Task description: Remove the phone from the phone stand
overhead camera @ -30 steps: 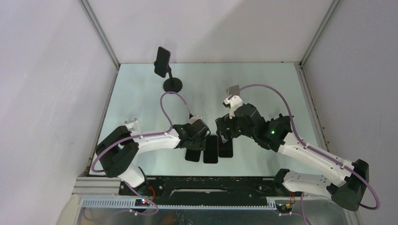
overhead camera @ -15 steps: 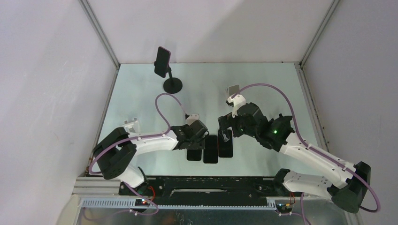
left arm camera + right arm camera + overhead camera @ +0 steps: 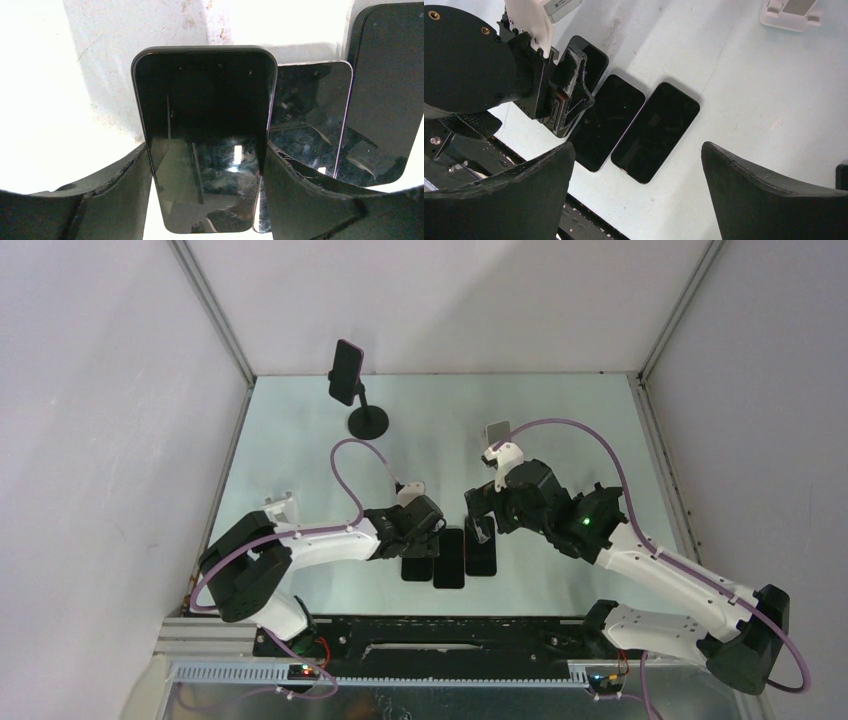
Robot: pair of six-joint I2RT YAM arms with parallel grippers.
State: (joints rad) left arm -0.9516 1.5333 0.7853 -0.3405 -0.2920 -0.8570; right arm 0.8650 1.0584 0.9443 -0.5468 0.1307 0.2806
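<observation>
Three phones are side by side at the near edge of the worktop (image 3: pixel 560 410), and the only motion over the last second has been around them. The left end effector (image 3: pixel 205 150) has turned a little while staying over the leftmost phone (image 3: pixel 205 110). The right end effector (image 3: pixel 638 150) drew back a touch in the first half of that second and has held since.

In the left wrist view the left fingers (image 3: pixel 120 185) sit against both long edges of that leftmost phone with no gap showing, so I judge it pinched across its width and held tilted, raised off the surface. The right fingers (image 3: pixel 749 185) are spread wide with nothing between them, hanging above the middle flat phone (image 3: pixel 606 120) and its neighbour.

None of this has touched the phone on the stand (image 3: pixel 346 371), which has not shifted. It sits upright, raised on the black phone stand (image 3: pixel 368 422) in the far left corner, so that step is not yet begun.

From the left end effector it lies well apart, straight out toward the back wall and slightly to the left. From the right one it is farther, and across to the left. Neither wrist view shows it. The left arm looks the better placed, though it must first let go.
</observation>
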